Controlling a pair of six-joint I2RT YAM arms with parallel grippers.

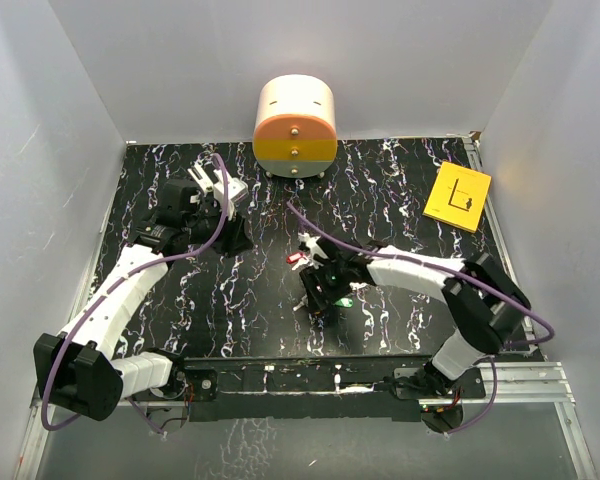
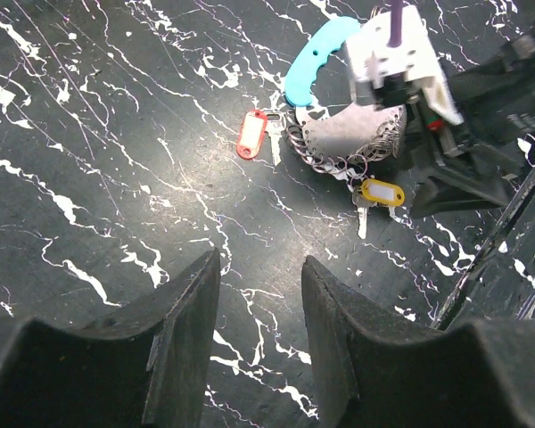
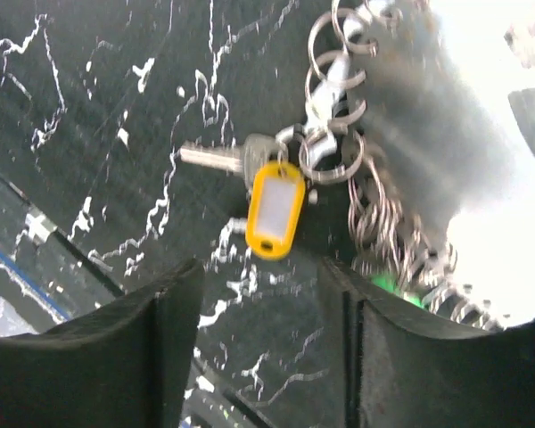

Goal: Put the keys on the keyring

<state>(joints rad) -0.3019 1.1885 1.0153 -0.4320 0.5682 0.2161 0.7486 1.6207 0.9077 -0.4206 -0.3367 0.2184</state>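
The keyring (image 2: pixel 339 147) is a bunch of metal split rings with a turquoise handle (image 2: pixel 314 61), lying on the black marbled table. A red-tagged key (image 2: pixel 251 134) lies at its left and a yellow-tagged key (image 2: pixel 381 191) at its lower right. My left gripper (image 2: pixel 261 260) is open and empty, well short of the red key. In the right wrist view the yellow-tagged key (image 3: pixel 274 209) and the rings (image 3: pixel 337 152) lie just ahead of my right gripper (image 3: pixel 260 267), which is open with only table between its fingers. A green tag (image 3: pixel 390 285) peeks out by the right finger. From above, the right gripper (image 1: pixel 320 288) covers the ring.
An orange and cream rounded box (image 1: pixel 295 125) stands at the back centre. A yellow card (image 1: pixel 458 196) lies at the back right. White walls close in the table on three sides. The right arm's white wrist block (image 2: pixel 394 53) sits over the ring.
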